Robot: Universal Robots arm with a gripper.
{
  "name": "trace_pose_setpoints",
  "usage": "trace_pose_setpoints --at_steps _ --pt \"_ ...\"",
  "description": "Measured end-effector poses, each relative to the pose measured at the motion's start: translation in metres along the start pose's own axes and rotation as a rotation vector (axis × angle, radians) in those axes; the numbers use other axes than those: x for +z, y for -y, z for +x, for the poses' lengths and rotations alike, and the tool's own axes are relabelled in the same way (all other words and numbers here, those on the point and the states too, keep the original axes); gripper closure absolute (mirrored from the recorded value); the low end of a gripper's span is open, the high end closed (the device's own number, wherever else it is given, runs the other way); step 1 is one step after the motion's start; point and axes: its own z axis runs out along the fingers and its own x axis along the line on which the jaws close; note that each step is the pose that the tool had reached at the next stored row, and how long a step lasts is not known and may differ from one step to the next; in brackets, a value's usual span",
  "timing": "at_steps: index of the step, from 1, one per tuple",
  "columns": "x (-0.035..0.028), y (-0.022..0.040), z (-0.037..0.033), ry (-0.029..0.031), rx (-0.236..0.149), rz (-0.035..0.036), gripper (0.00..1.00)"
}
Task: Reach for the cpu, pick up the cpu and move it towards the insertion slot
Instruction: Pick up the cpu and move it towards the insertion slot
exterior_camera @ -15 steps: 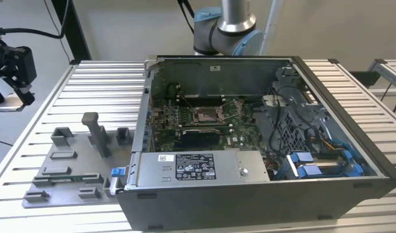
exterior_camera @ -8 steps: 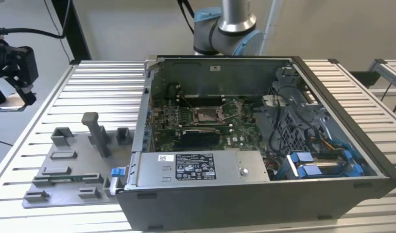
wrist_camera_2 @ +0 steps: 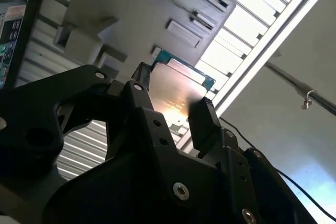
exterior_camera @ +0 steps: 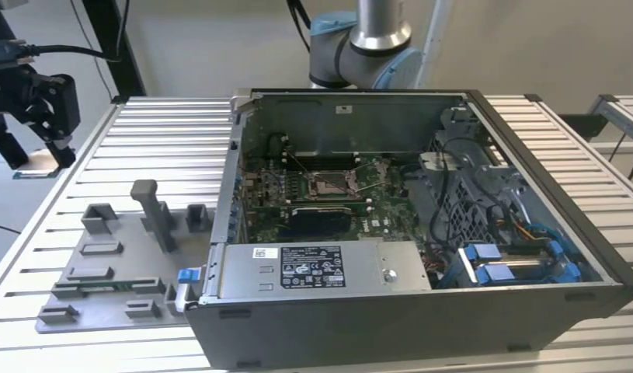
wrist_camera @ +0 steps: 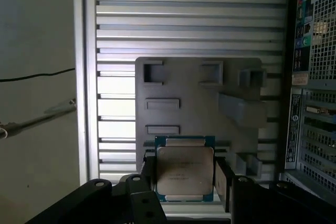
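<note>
My gripper hangs over the slatted table's edge at the exterior view's far left, shut on the cpu. In both wrist views the cpu is a flat silvery square with a thin blue-green rim, pinched at two opposite sides between the black fingers. It is held in the air above the grey fixture plate's end. The insertion slot, a silver-framed square socket with a wire lever, lies on the motherboard inside the open computer case, well off toward the exterior view's right of the gripper.
A grey fixture plate with an upright post and several pockets lies on the slatted table. The open computer case has tall walls around the motherboard. The arm's base stands behind the case.
</note>
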Motion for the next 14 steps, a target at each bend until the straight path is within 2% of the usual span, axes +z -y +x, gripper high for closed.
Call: trace_pose_setpoints --at_steps 14 --pt "0.001 -0.0003 -0.0378 -0.0023 0.0 0.0 1.0"
